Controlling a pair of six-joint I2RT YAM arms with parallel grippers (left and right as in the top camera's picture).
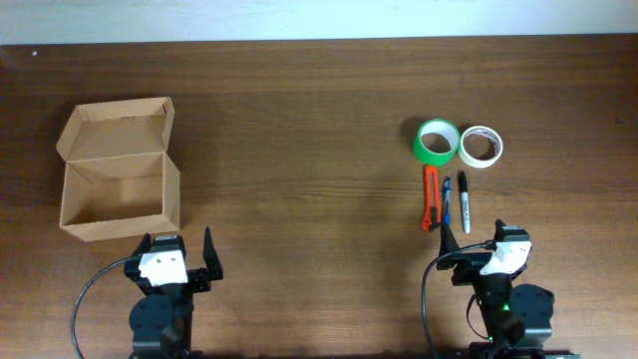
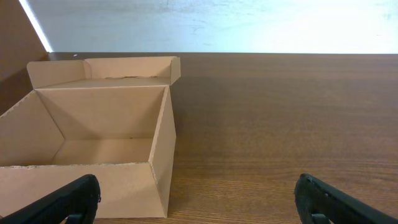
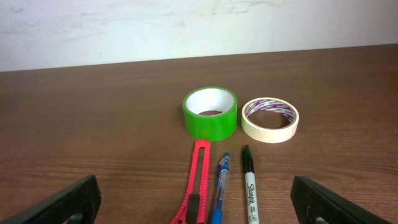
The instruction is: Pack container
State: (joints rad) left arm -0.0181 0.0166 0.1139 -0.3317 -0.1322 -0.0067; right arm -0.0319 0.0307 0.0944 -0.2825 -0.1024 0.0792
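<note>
I see my left gripper [image 2: 196, 196] and right gripper [image 3: 194, 198] spread wide, empty; the open tan rectangular cardboard box [image 1: 171, 194] sits just before the left.

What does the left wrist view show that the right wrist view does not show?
Only the left wrist view: the open, empty container, its lid folded back. Only the right wrist view: green tape roll, cream tape roll, red utility knife, blue pen, black marker. Both: the brown table, a pale wall behind it, and spread dark fingers low in the corners: left gripper's fingers, right gripper's fingers.
</note>
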